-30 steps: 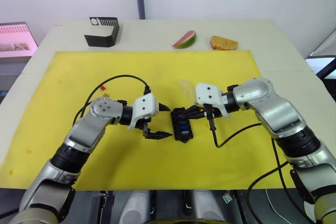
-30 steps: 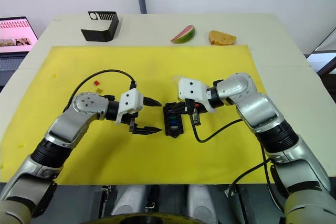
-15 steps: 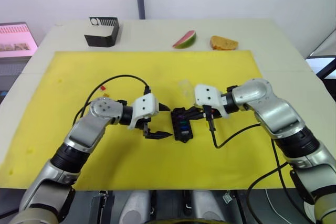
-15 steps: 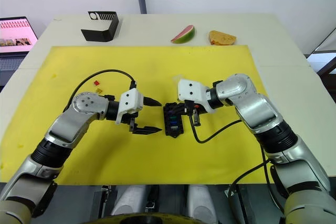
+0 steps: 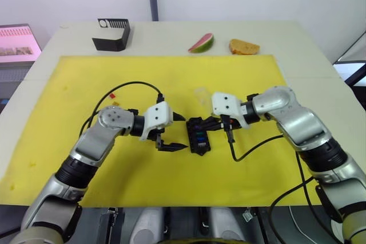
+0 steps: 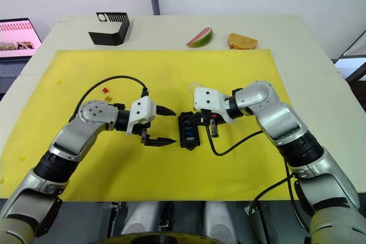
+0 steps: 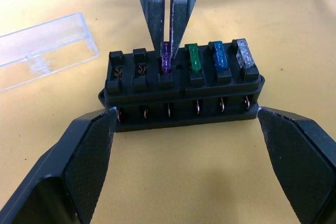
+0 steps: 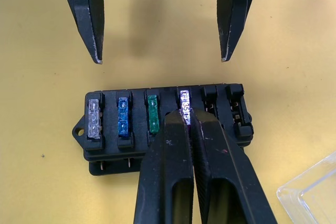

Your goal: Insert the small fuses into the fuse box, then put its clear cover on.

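The fuse box (image 7: 181, 90) sits on the yellow mat (image 5: 171, 78) that covers the surface, between the two grippers. Whitish, blue and green fuses are seated in its slots, and the right gripper (image 8: 188, 116) is pinching the violet fuse (image 7: 165, 59) in the fourth slot, its fingers pressed together on the fuse's top. Two slots beside the violet fuse are empty. The left gripper (image 5: 171, 131) hangs just beside the fuse box with its fingers spread wide, one toward each end of the block, touching nothing.

To finish this step well, I judge the push should go straight down along the slot, keeping the fuse upright so its blades do not bind; closing the left gripper on the fuse box would stop it sliding or tipping. The clear cover (image 7: 44, 51) lies just beside the fuse box, away from the left gripper. A red fuse (image 6: 105, 90) and an amber fuse (image 6: 108, 99) wait well apart from the fuse box, beyond the left arm.
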{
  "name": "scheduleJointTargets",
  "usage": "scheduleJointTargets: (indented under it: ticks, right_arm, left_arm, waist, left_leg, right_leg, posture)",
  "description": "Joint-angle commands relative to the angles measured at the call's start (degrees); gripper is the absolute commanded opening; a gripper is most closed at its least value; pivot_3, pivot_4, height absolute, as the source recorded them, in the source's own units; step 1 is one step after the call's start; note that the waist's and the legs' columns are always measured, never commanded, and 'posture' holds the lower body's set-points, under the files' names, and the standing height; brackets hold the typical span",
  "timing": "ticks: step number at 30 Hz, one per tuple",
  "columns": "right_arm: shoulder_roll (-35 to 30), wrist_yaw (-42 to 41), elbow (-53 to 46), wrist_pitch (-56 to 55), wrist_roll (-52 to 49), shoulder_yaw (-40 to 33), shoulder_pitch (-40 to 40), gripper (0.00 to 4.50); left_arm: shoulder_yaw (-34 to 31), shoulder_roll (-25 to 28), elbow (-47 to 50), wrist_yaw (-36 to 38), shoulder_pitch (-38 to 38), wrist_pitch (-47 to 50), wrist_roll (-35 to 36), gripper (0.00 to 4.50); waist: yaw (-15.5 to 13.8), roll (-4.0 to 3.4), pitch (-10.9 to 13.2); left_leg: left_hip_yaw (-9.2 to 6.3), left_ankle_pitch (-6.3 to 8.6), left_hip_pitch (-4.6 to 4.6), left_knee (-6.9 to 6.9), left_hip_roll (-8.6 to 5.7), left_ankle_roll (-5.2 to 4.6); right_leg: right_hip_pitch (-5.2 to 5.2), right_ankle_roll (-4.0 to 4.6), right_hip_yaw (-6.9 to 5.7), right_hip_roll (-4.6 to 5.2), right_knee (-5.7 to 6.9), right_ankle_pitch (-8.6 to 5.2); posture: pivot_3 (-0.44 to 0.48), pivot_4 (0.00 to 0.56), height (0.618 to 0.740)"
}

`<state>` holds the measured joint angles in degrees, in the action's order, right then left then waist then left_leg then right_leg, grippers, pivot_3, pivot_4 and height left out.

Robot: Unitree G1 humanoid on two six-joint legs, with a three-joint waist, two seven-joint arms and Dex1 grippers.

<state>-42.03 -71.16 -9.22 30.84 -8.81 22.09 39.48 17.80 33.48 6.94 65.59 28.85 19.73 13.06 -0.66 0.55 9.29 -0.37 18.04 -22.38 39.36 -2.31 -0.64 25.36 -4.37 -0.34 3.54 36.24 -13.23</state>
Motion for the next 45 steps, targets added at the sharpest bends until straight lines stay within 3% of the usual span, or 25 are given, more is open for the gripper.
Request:
scheduleJointTargets:
  ticks: [1,16,19,23,33,36,40,45]
  right_arm:
    - [0.06,0.03,0.12,-0.14,0.86,0.23,0.27,0.00]
    - [-0.23,0.89,-0.39,0.18,1.13,0.08,-0.62,0.00]
    - [-0.03,1.41,-1.89,1.43,-0.68,-2.11,-0.04,1.05]
    - [-0.56,1.27,-4.76,5.10,-4.18,-5.35,1.48,2.94]
    - [1.46,4.37,-5.78,4.12,-9.33,-11.19,-5.03,2.94]
    - [3.24,5.62,-6.48,4.58,-11.97,-13.02,-8.05,2.14]
    - [4.69,7.37,-7.05,4.02,-13.48,-13.70,-10.81,0.14]
    - [5.27,8.99,-6.82,3.42,-13.46,-13.34,-12.86,0.06]
  left_arm:
    - [-0.62,-0.16,1.93,-0.50,-0.01,-0.40,0.07,4.45]
    - [-0.39,-0.34,1.60,-0.51,0.43,-0.50,0.22,4.45]
    - [-0.37,-0.38,1.38,-0.38,0.54,-0.58,0.18,4.50]
    - [-0.67,0.12,1.08,0.13,0.39,-0.96,0.19,4.50]
    - [-1.10,0.30,1.24,1.08,0.12,-0.96,0.94,4.50]
    - [-1.11,0.13,1.21,1.15,0.20,-0.99,0.99,4.50]
    - [-1.02,-0.17,0.63,1.28,0.62,-1.32,0.83,4.50]
    - [-0.88,-0.56,0.12,1.22,0.86,-1.54,0.55,4.50]
  waist:
    - [-0.01,0.00,0.00]
    - [-0.01,0.00,-0.01]
    - [-0.01,0.00,-0.01]
    - [0.00,0.00,-0.01]
    - [-0.04,0.01,-0.01]
    - [0.01,0.01,-0.01]
    - [-0.01,0.01,-0.02]
    - [-0.04,0.01,-0.02]
  left_leg:
    - [0.00,0.00,0.00,0.00,0.00,0.00]
    - [0.00,0.00,0.00,0.01,0.00,0.00]
    - [0.00,0.00,0.00,0.01,0.00,0.00]
    - [0.00,0.00,0.00,0.01,0.00,0.00]
    - [0.00,0.02,0.00,0.01,0.00,-0.03]
    - [0.00,0.01,0.00,0.01,0.00,-0.02]
    - [0.00,0.01,0.00,0.01,0.00,-0.03]
    - [0.00,0.01,0.00,0.02,0.00,-0.03]
  right_leg:
    - [0.00,0.00,0.00,0.00,0.00,0.00]
    - [0.00,0.00,0.00,0.00,0.01,0.00]
    - [0.00,0.00,0.00,0.00,0.01,0.00]
    - [0.01,0.00,0.00,0.00,0.02,0.00]
    - [-0.01,0.00,0.01,0.01,0.01,0.00]
    - [0.00,0.00,0.01,0.01,0.03,0.00]
    - [0.01,0.00,0.01,0.01,0.04,0.00]
    - [0.00,0.00,0.01,0.00,0.04,0.00]
  posture:
    - [0.000,0.150,0.740]
    - [0.000,0.150,0.740]
    - [0.000,0.150,0.740]
    - [0.000,0.150,0.740]
    - [0.000,0.150,0.740]
    - [0.000,0.150,0.740]
    - [0.000,0.150,0.740]
    - [0.000,0.150,0.740]
